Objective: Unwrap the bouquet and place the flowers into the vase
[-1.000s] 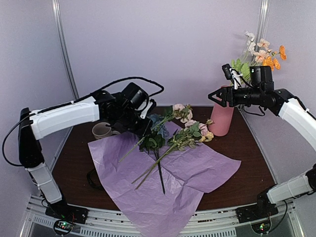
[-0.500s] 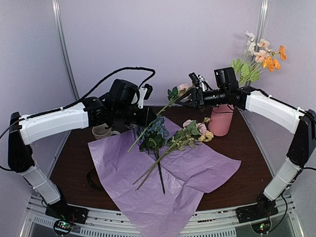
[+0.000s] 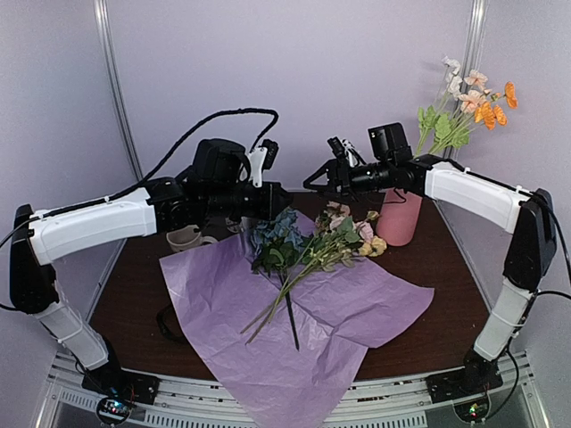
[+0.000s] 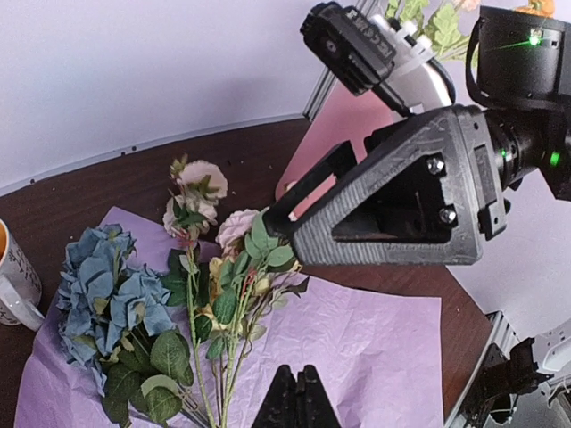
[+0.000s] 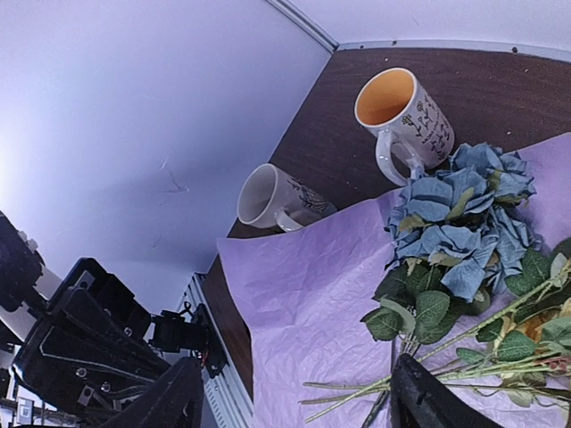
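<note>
from above, the paper (image 3: 294, 330) lies unfolded across the middle of the table (image 3: 446, 267). the loose flowers (image 3: 312, 250) rest on its upper part, blooms toward centre and stems fanning to lower left. the vase (image 3: 399, 218) stands right of centre, off the paper and just beside the blooms. this view shows the vase stems (image 3: 464, 102), whose peach and orange heads sit in the upper right corner. the left gripper (image 3: 284, 200) and right gripper (image 3: 312, 185) face each other above the loose bunch, near but apart. from this height their jaws are hard to read.

the left wrist view settles its own pincer. its fingers (image 4: 287, 401), at bottom centre, are pressed together with nothing between them. above them lie the blue bloom at left and pink roses at centre. the right gripper fills the right half of that frame, with the vase body partly hidden behind it and its top cut off.

the right wrist view shows the right fingers (image 5: 178, 397) spread wide at the bottom corners, holding nothing, with green stems lying on the paper below. it also shows two mugs at the top, an orange-lined mug (image 5: 406, 111) and a white mug (image 5: 277, 201). the top view shows one mug clearly, at left under the left arm.
</note>
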Robot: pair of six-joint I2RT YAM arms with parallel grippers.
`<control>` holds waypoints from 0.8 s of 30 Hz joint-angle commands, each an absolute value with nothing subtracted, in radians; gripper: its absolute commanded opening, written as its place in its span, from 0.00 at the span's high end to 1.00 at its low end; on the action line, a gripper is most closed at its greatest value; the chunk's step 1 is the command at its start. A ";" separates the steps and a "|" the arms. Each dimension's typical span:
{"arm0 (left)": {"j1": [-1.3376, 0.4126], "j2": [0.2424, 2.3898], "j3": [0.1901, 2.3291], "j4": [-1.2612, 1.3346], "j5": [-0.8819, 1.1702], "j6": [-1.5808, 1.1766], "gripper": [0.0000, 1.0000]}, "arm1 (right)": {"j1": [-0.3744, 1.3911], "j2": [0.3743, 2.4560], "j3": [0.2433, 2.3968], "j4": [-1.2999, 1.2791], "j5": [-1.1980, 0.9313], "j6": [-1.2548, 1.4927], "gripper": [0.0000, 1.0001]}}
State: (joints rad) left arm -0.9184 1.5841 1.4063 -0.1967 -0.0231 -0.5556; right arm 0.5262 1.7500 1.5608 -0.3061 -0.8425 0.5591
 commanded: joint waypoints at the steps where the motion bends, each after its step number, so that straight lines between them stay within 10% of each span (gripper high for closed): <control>1: -0.921 1.612 1.420 -0.304 -0.013 -0.533 0.93 | 0.514 1.674 1.509 -0.373 -0.736 0.463 0.29; 3: -0.920 1.638 1.432 -0.414 -0.019 -0.484 0.54 | 0.497 1.635 1.456 -0.367 -0.727 0.442 0.30; 6: -0.906 1.716 1.483 -0.578 -0.003 -0.420 0.39 | 0.488 1.594 1.398 -0.376 -0.711 0.395 0.30; 16: -0.844 2.004 1.697 -0.661 0.115 -0.425 0.77 | 0.487 1.500 1.306 -0.355 -0.663 0.328 0.32; 24: -0.829 2.181 1.842 -0.718 0.104 -0.422 0.72 | 0.480 1.466 1.275 -0.339 -0.664 0.325 0.34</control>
